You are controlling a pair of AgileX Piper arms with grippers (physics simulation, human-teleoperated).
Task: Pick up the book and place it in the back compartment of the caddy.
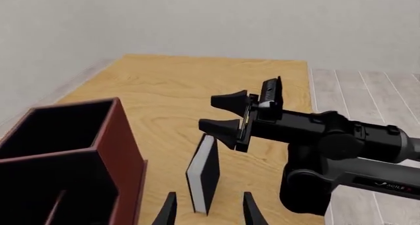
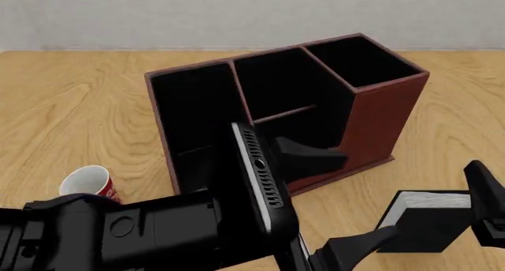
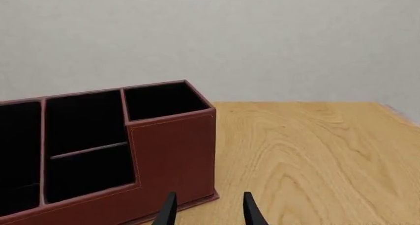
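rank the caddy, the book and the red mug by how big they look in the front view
1. caddy, by far the largest.
2. book, though it stands nearer the camera and is partly hidden by the gripper fingers.
3. red mug, partly hidden by the left arm, so its rank below the book is unsure.

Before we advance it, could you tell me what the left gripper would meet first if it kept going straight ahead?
Probably the book: it stands upright on the table directly beyond the left gripper, in line with the open gap between its fingers, though depth is unclear.
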